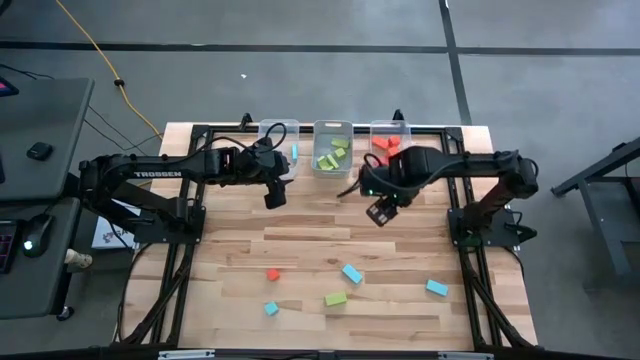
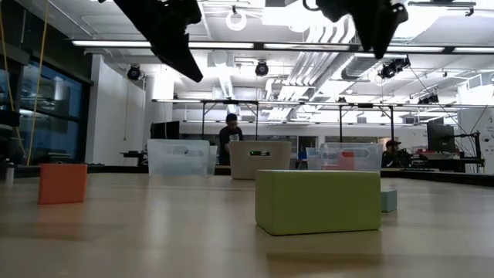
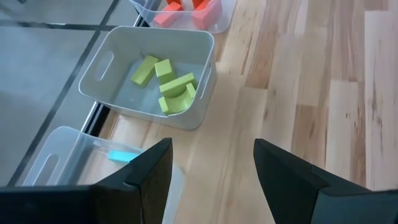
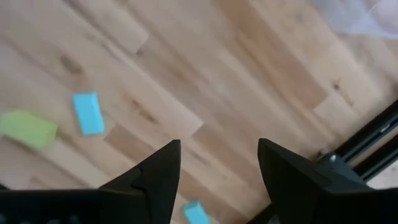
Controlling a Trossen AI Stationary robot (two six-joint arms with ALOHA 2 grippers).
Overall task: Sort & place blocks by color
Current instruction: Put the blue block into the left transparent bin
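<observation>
Five blocks lay loose on the near half of the wooden table (image 1: 300, 250): a red cube (image 1: 272, 274), a small blue cube (image 1: 271, 309), a green bar (image 1: 335, 298), a blue bar (image 1: 352, 273) and another blue bar (image 1: 437, 288) toward four o'clock. They looked light, rigid and smooth-sided, best pinched across the short width at mid-length. The green bar's long axis ran roughly from eight to two o'clock; the two blue bars ran from ten to four.

At twelve o'clock stood three clear bins: the left bin (image 1: 277, 128) held a blue piece, the middle bin (image 1: 332, 128) green ones, the right bin (image 1: 390, 127) red ones.

The left gripper (image 1: 274, 193) hung by the left bin, fingers apart and empty. The right gripper (image 1: 379, 211) hung below the right bin, fingers likewise apart, holding nothing.
</observation>
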